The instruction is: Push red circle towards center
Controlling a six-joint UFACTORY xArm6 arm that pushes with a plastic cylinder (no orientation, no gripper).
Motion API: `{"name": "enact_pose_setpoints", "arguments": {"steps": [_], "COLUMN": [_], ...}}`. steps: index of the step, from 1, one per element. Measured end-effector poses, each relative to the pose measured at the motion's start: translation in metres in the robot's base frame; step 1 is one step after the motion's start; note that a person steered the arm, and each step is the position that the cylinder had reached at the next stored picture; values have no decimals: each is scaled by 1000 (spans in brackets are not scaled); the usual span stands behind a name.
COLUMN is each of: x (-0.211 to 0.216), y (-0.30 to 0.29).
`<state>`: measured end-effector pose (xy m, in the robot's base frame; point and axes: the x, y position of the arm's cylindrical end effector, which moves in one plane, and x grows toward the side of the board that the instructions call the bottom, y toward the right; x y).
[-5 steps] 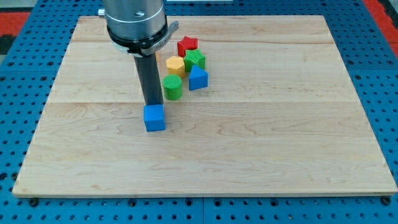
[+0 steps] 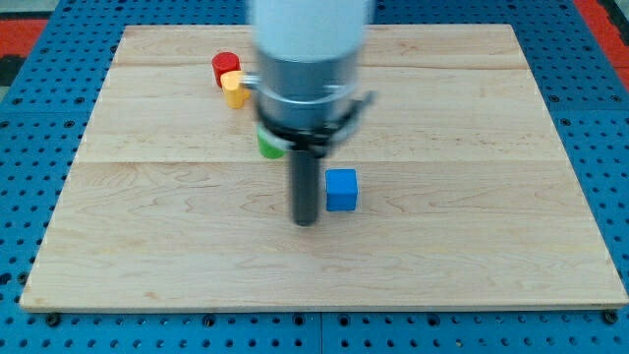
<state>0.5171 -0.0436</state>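
The red circle (image 2: 225, 67) sits near the view's top left of the wooden board (image 2: 472, 246), touching a yellow block (image 2: 234, 88) just below and right of it. My tip (image 2: 306, 222) rests near the board's middle, well below and right of the red circle. A blue cube (image 2: 341, 190) lies just right of the rod. A green block (image 2: 270, 146) peeks out left of the arm body, mostly hidden.
The arm's grey body (image 2: 307, 69) covers the board's upper middle and hides whatever lies behind it. Blue pegboard (image 2: 29, 197) surrounds the board on all sides.
The arm has moved right and down toward the middle. The blue cube now lies right of the rod, farther right than before. The red circle and yellow block now show at the top left.
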Motion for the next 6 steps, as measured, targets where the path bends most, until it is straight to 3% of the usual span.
{"name": "enact_pose_setpoints", "arguments": {"steps": [1,2,4,6], "x": [-7,-32,-60,-15], "y": [-32,64,51,128]}}
